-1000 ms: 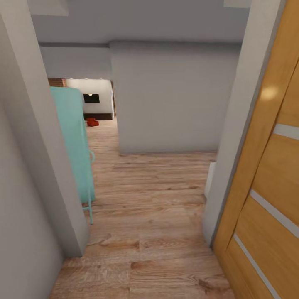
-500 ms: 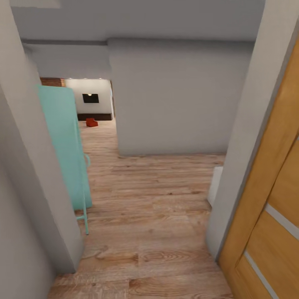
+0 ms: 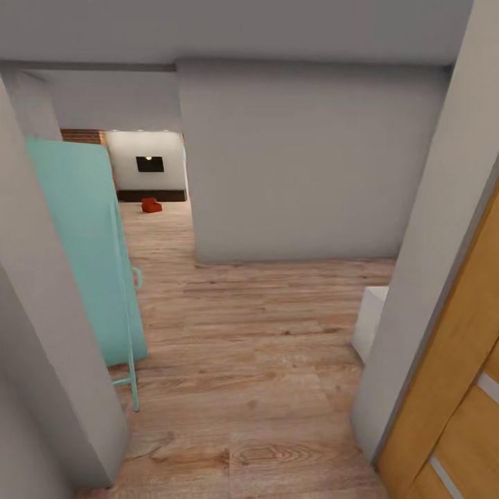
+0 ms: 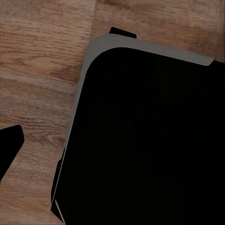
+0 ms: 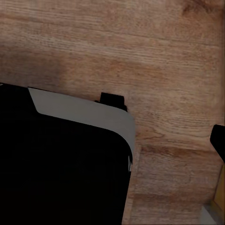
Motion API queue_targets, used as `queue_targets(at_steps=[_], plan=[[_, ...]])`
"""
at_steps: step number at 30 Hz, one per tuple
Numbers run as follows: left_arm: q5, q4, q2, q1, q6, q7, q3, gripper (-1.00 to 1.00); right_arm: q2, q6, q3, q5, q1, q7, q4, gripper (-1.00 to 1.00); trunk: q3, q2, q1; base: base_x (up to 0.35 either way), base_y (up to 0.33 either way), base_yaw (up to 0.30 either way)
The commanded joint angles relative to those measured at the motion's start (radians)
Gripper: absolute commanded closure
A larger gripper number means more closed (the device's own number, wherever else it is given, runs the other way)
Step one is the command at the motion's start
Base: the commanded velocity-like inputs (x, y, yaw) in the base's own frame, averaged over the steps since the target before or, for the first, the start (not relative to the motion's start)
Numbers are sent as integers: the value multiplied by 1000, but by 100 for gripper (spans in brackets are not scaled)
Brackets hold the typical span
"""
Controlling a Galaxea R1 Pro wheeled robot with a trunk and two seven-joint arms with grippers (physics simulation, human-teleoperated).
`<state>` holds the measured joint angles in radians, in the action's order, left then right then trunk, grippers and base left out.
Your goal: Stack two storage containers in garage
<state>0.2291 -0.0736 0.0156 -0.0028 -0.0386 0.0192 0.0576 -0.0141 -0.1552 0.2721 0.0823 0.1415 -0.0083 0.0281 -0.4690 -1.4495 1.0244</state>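
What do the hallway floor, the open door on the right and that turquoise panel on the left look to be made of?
Floor: light wood planks, matte, with visible grain and knots. Door: honey-coloured wood or veneer, smooth, with pale inlaid strips. Turquoise panel: smooth and uniform, possibly painted metal or plastic; its thin tubular frame hints at metal, but that is uncertain.

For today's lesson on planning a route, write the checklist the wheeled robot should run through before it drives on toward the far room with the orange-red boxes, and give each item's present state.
1. Target in sight: a small orange-red storage container sits on the light wood-plank floor of the far room: ok.
2. Second container found: cannot tell.
3. Path ahead along the planks to the opening: ok.
4. Side clearance from the tall turquoise panel on the left: tight, cannot tell.
5. Clearance from the orange wooden door on the right: cannot tell.
6. Grippers open and ready: cannot tell; the wrist views show the robot's dark base over the planks.
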Motion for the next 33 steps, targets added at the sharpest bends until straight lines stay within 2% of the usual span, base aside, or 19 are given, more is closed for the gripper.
queue_targets(at_steps=[1, 33], plan=[[1, 0, 0, 0, -2, 0, 5, -100, 0, -6, 8, 8, 1, -1, 3, -100, -1, 0, 1, 322, 0, 0], [1, 0, 1, 0, -2, 1, 5, -100, 0, -7, 8, 8, 1, -1, 3, -100, -1, 0, 1, 322, 0, 0]])
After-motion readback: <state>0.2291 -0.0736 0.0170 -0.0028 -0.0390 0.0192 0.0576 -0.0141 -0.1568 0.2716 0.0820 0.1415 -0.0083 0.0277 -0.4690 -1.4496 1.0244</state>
